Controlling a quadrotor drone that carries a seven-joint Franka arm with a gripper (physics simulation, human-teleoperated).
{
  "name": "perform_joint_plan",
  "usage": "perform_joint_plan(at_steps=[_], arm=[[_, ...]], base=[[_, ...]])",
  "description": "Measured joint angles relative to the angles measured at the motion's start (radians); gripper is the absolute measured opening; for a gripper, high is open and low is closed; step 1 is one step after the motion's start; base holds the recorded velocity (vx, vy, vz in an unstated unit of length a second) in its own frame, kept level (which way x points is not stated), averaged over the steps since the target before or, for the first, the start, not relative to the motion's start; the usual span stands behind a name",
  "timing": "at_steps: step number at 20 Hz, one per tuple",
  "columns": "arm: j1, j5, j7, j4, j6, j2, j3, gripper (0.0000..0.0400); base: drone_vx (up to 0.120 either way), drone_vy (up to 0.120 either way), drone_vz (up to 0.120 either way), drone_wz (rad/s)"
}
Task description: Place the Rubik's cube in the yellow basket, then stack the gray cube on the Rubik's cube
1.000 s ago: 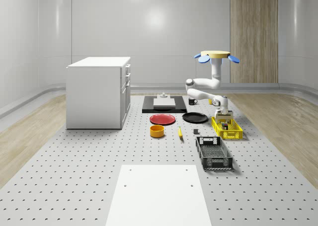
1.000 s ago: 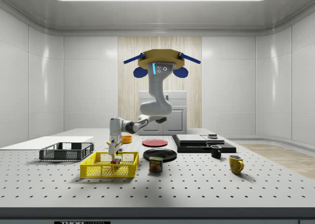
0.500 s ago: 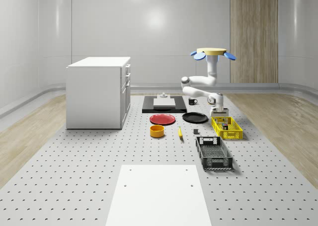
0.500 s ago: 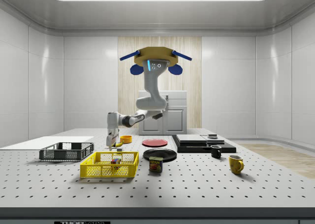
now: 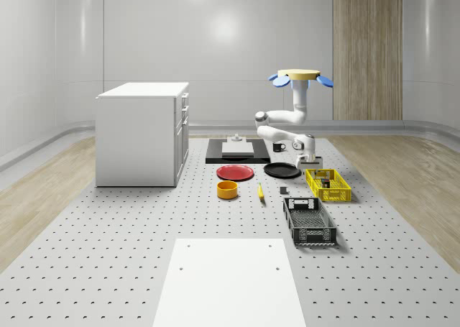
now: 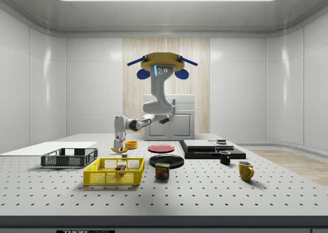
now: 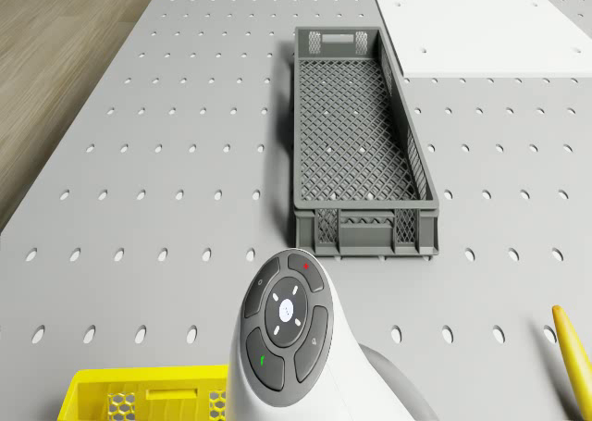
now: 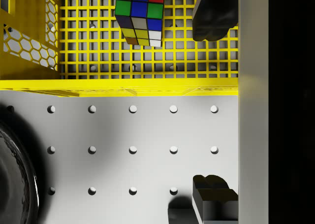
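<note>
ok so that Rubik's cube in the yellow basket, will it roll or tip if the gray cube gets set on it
Probably not. The Rubik's cube looks flat-faced and rigid, resting flat on the yellow basket mesh floor, so rolling seems unlikely. Its glossy top may be slick, so an off-centre block could slide off.

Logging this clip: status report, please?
Drone hovering, gripper open and empty above the table beside the yellow basket. Rubik's cube in the basket. Gray cube not stacked. Nothing in the way.
</note>
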Motion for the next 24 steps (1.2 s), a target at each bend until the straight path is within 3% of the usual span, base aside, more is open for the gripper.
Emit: perform_joint_plan(at_steps=[14, 20, 24], arm=[[0.011, -0.009, -0.009, -0.002, -0.018, 0.019, -0.003, 0.0400], [0.016, -0.013, -0.012, -0.003, -0.025, 0.026, -0.004, 0.0400], [0.018, -0.015, -0.014, -0.003, -0.029, 0.031, -0.005, 0.0400]], base=[[0.017, -0.120, 0.000, 0.000], [0.000, -0.120, -0.113, 0.000], [0.000, -0.120, -0.030, 0.000]])
